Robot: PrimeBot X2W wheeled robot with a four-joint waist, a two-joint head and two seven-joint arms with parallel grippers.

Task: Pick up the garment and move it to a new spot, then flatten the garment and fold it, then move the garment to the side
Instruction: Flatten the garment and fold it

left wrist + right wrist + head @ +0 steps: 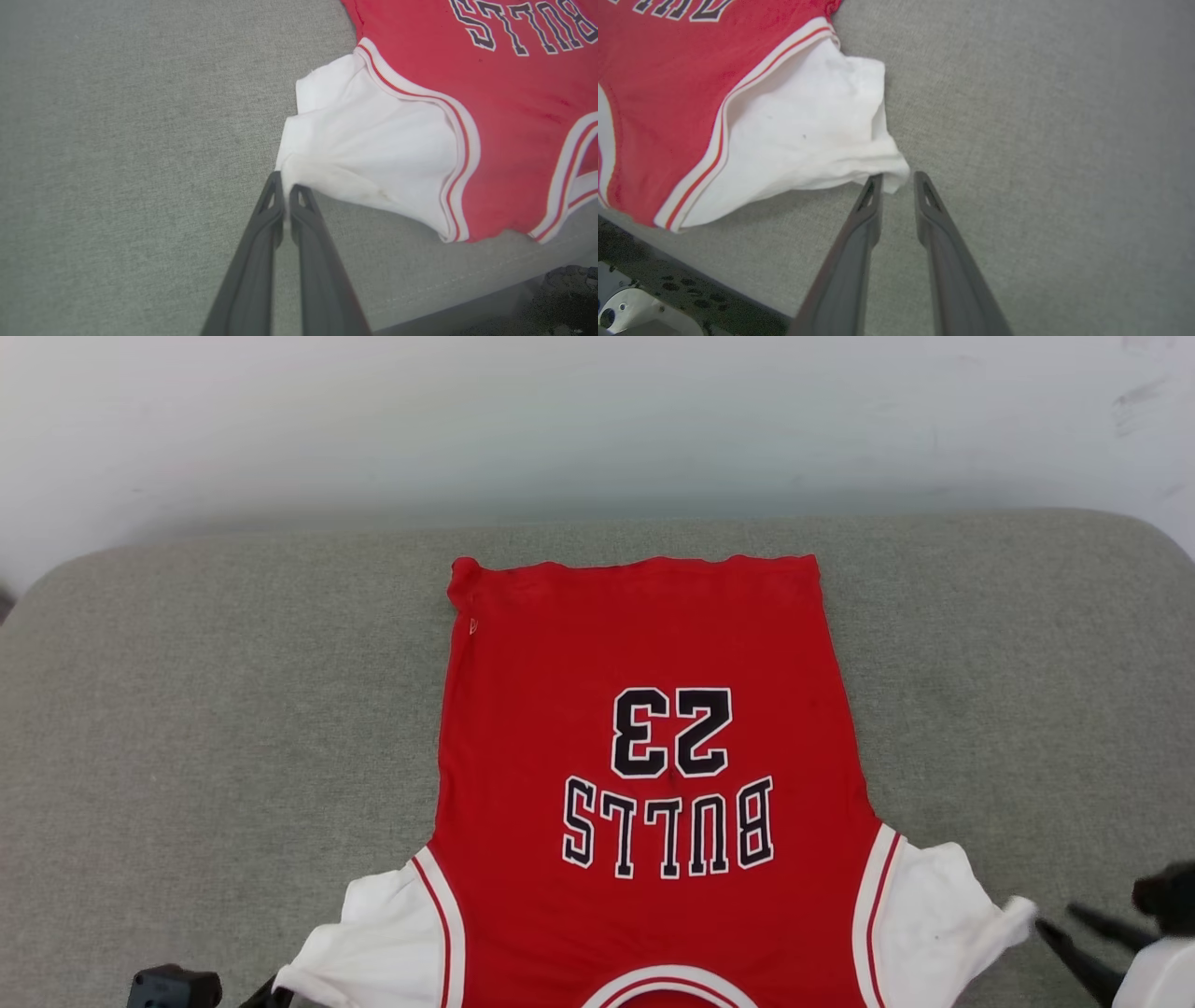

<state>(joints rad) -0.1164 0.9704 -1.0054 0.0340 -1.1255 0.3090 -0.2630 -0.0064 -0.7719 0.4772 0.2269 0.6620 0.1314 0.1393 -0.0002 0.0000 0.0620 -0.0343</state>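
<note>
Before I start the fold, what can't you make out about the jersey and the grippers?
- Head view: the neckline of the garment is cut off by the bottom edge.
- Head view: the small mark near the hem corner is too small to read.
- Right wrist view: whether the open right gripper touches the sleeve tip; one finger hides the contact.
- All views: the garment's underside lies hidden against the cushion.
</note>
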